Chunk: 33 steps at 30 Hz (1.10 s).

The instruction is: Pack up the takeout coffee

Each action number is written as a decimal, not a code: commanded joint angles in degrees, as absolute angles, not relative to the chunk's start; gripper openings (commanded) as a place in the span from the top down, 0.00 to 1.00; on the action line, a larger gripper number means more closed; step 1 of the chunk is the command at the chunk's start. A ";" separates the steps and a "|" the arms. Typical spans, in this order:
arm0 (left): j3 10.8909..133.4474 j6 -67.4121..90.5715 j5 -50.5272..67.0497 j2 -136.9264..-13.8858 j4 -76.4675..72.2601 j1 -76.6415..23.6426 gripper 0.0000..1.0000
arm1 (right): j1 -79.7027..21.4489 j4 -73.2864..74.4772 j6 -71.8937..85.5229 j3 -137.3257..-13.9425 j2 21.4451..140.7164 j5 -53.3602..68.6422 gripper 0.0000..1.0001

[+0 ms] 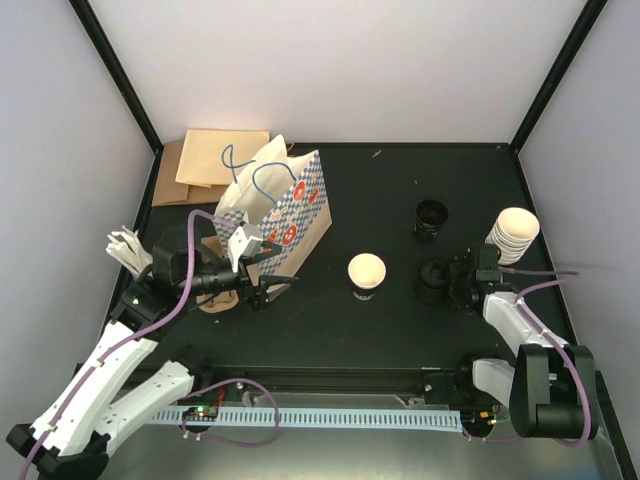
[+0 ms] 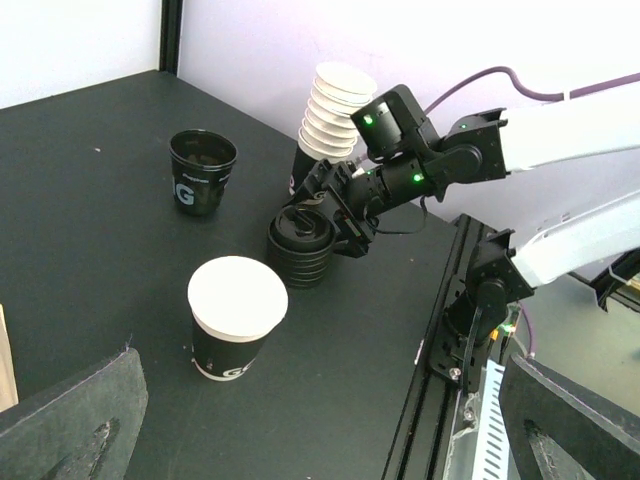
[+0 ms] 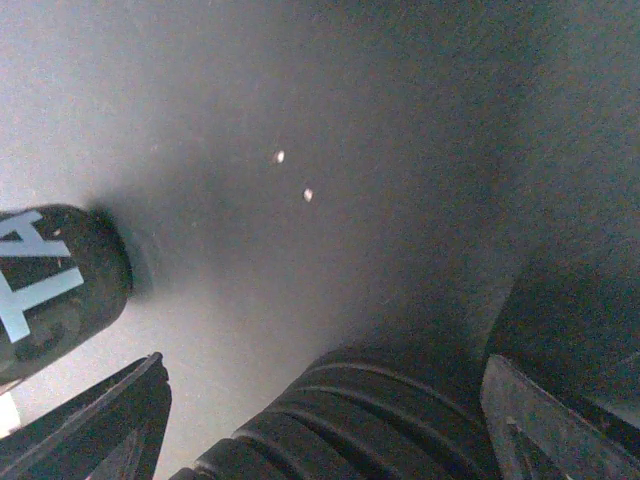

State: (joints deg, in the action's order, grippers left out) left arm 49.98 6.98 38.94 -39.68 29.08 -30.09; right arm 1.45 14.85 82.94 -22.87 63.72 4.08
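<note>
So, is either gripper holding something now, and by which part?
Yes, the black lid stack is held, by its sides. The left gripper is open and empty; the right gripper is closed on the black lid stack.

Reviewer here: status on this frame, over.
Left end effector open, beside the blue-checked bag. Right end effector closed on the black lid stack, holding it. Paper cup upright mid-table, unlidded, untouched. Nothing blocking it.

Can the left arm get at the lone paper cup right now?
Probably yes. The left gripper is open and faces the paper cup across bare table; the right gripper is off at the lid stack.
</note>
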 commanded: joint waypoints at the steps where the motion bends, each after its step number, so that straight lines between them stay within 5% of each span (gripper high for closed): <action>1: 50.10 5.52 38.52 -38.85 28.48 -30.40 0.01 | -2.56 18.19 87.71 -21.62 67.06 3.97 0.12; 8: 50.08 5.37 38.13 -38.59 28.90 -30.39 0.01 | -5.97 19.06 89.81 -23.16 68.57 2.70 0.11; 14: 50.06 5.36 37.81 -38.58 29.00 -30.39 0.01 | -5.92 24.09 90.69 -22.48 62.13 -1.87 0.00; 20: 50.11 5.40 37.65 -38.71 29.02 -30.40 0.01 | -5.89 32.13 89.19 -23.58 54.91 -7.76 0.00; 33: 49.08 4.82 29.87 -39.61 29.68 -30.36 0.01 | -5.87 48.90 71.49 -32.49 46.07 -14.66 0.00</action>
State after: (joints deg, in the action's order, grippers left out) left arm 49.93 6.07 34.79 -39.38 29.15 -30.09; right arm -5.54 42.72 79.75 -29.74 48.18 -10.61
